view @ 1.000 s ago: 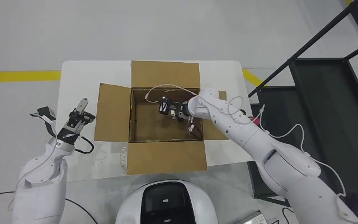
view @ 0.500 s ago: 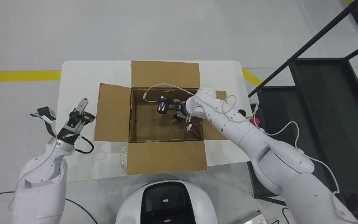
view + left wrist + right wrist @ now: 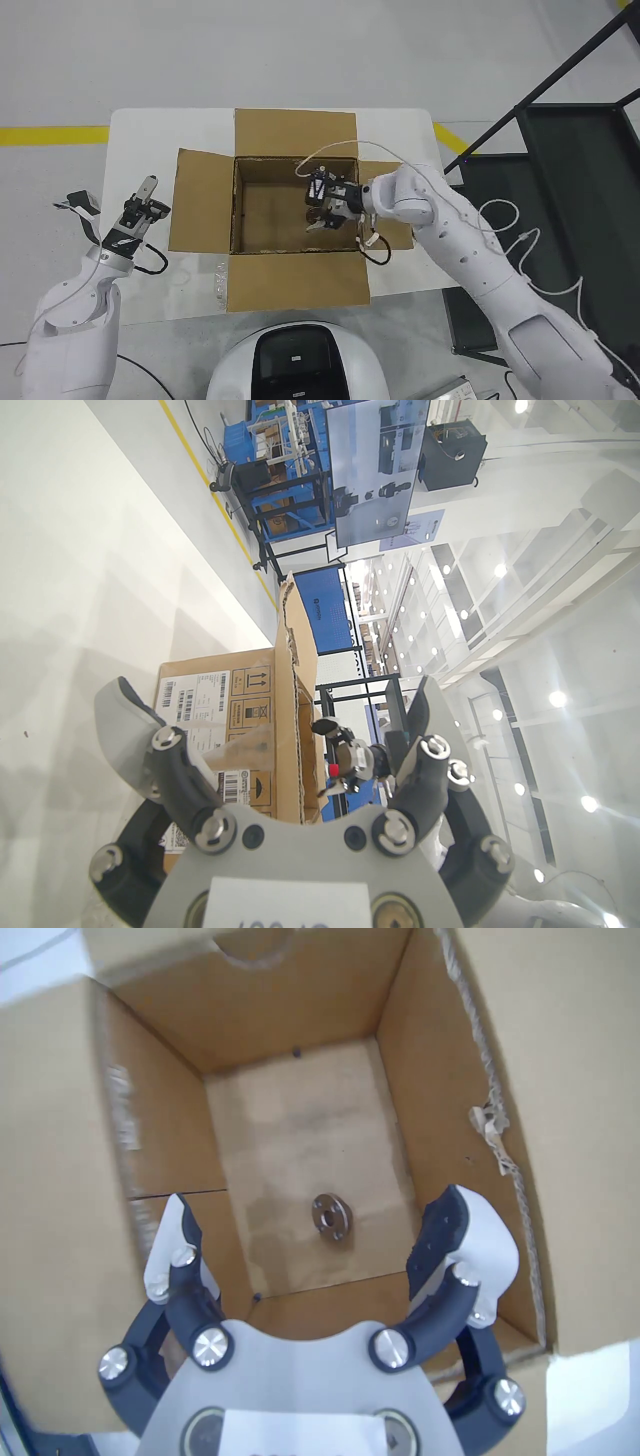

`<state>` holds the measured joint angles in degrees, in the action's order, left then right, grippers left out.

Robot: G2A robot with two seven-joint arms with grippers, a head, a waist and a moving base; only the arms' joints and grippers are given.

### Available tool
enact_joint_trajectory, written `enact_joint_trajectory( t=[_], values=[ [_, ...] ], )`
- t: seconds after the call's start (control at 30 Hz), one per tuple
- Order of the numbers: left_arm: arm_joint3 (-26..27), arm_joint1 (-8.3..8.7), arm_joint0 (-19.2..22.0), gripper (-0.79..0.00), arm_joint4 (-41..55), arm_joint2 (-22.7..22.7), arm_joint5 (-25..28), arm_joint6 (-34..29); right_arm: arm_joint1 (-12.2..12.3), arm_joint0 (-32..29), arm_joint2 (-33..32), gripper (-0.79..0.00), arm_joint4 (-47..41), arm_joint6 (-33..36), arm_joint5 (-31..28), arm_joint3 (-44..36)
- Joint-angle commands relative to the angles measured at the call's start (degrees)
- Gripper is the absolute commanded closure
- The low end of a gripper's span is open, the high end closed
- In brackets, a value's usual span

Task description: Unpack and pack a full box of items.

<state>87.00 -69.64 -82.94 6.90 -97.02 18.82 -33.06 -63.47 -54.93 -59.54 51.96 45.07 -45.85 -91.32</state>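
Cardboard box (image 3: 295, 135) sits mid-frame in the top view, all four flaps folded outward, on a white table (image 3: 400, 130). The interior is bare brown board apart from one item. From the right wrist camera, a small round metal disc (image 3: 332, 1223) with a centre hole and smaller holes round its rim lies flat on the box floor, nearer one end wall, clear of the side walls.

Right gripper (image 3: 318, 205) hangs inside the box opening, right of centre in the top view, its arm coming in over the right-hand flap. Wrist camera: right gripper (image 3: 314, 1198) fingers spread wide, nothing between them, the disc below and apart from both pads. A thin white cable (image 3: 330, 152) loops from that arm over the far part of the opening.

Left gripper (image 3: 147, 200) is at the left of the top frame, over the table's left margin, just outside the left flap. Its fingers (image 3: 125, 710) are parted and hold nothing; the labelled box side stands beyond them.

Yellow floor line (image 3: 50, 134) at far left.
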Motion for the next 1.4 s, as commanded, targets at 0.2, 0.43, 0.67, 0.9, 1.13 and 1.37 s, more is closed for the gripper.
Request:
enact_joint_trajectory(
  t=[0.2, 0.43, 0.67, 0.9, 1.13, 1.37],
  values=[
    [0.00, 0.00, 0.00, -0.785, 0.00, 0.00, 0.00, 0.00, 3.90, -17.88, -19.11, -0.785, -5.06, -3.32, -1.49, -19.96],
    [0.00, 0.00, 0.00, -0.785, 0.00, 0.00, 0.00, 0.00, 4.63, -30.04, -32.31, -0.785, 2.03, -22.14, -0.83, -20.31],
    [0.00, 0.00, 0.00, -0.785, 0.00, 0.00, 0.00, 0.00, 4.38, -40.65, -40.55, -0.785, 10.46, -42.52, 1.79, -17.30],
    [0.00, 0.00, 0.00, -0.785, 0.00, 0.00, 0.00, 0.00, 4.25, -45.82, -44.10, -0.785, 12.48, -53.93, -0.61, -13.29],
    [0.00, 0.00, 0.00, -0.785, 0.00, 0.00, 0.00, 0.00, 4.25, -45.82, -44.10, -0.785, 12.48, -53.93, -0.61, -13.29],
    [0.00, 0.00, 0.00, -0.785, 0.00, 0.00, 0.00, 0.00, 4.09, -45.51, -43.91, -0.785, 12.47, -54.44, 2.14, -14.29]
  ],
)
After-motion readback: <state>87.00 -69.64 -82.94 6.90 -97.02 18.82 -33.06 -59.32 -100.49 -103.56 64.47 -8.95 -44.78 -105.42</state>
